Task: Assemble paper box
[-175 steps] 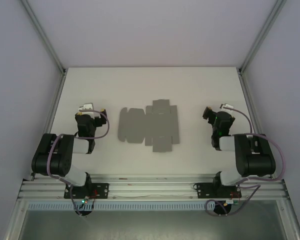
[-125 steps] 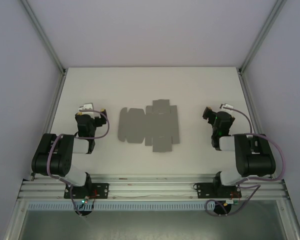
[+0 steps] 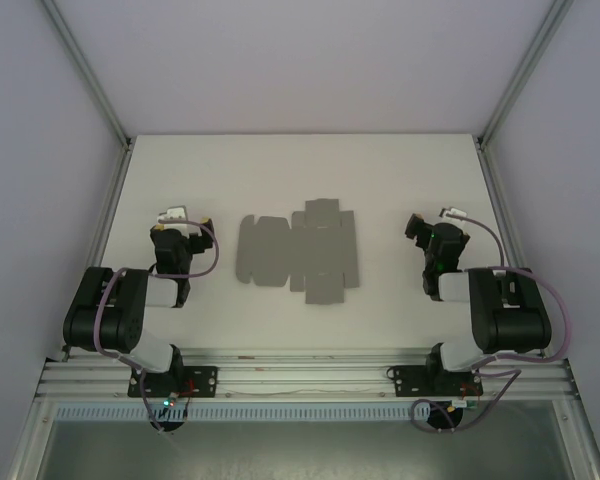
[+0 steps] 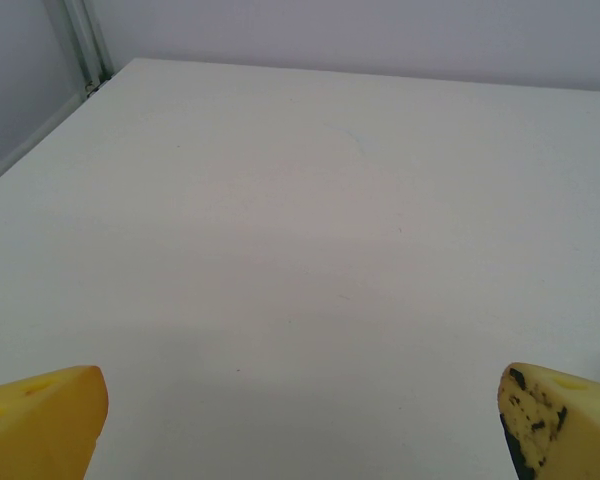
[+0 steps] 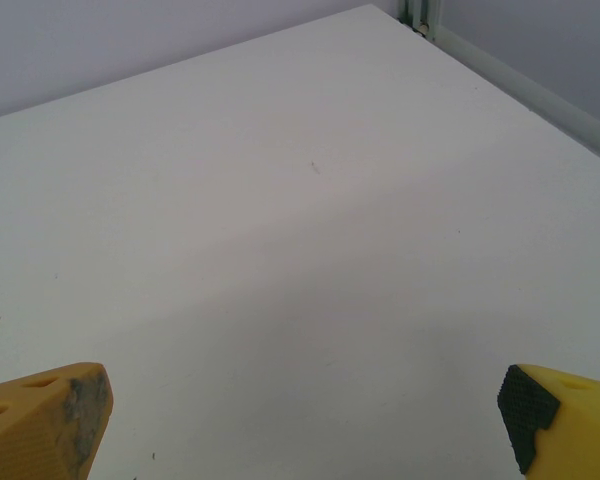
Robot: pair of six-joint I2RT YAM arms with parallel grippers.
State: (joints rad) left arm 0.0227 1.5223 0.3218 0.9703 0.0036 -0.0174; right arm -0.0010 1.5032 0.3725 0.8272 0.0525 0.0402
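Observation:
The paper box (image 3: 298, 251) is a flat grey die-cut sheet, cross-like with flaps, lying unfolded in the middle of the white table (image 3: 300, 170). My left gripper (image 3: 183, 226) rests to the sheet's left, well apart from it. In the left wrist view its yellow fingertips (image 4: 40, 420) stand wide apart over bare table, so it is open and holds nothing. My right gripper (image 3: 421, 228) sits to the sheet's right, also apart. Its yellow fingertips (image 5: 42, 418) are spread wide too, with nothing between them.
Pale walls and aluminium posts (image 3: 85, 70) close in the table on three sides. A metal rail (image 3: 300, 375) carrying both arm bases runs along the near edge. Bare table lies beyond the sheet toward the back wall.

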